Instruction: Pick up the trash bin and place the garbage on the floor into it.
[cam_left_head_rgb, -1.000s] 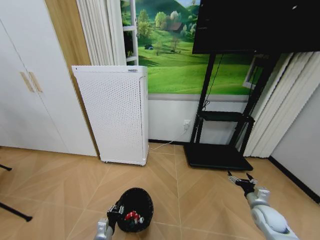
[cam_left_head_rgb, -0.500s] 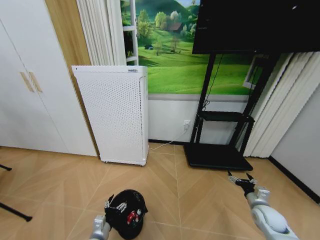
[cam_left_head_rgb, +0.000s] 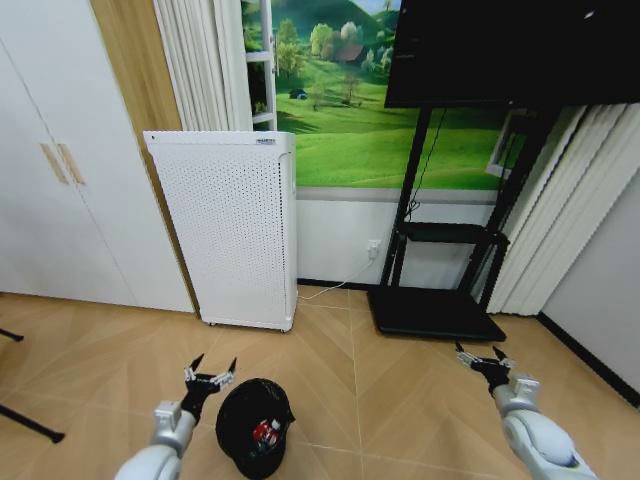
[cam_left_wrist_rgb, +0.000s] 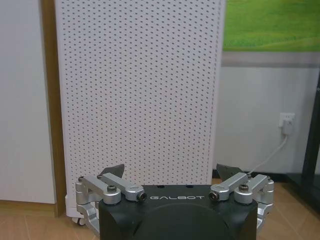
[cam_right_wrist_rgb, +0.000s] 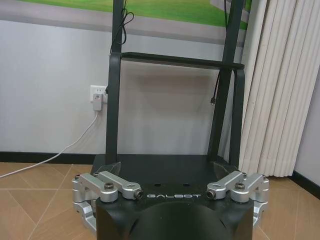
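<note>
Trash bin (cam_left_head_rgb: 254, 428) stands on the floor (cam_left_head_rgb: 400, 400) holding garbage (cam_left_head_rgb: 266, 432); my left hand (cam_left_head_rgb: 211, 375) released beside it, right hand (cam_left_head_rgb: 481, 359) spread idle; looks finished.

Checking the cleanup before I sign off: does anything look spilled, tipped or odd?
Nothing stands out. The trash bin stands upright on the floor with red-and-white garbage inside; the left gripper is open beside it.
</note>
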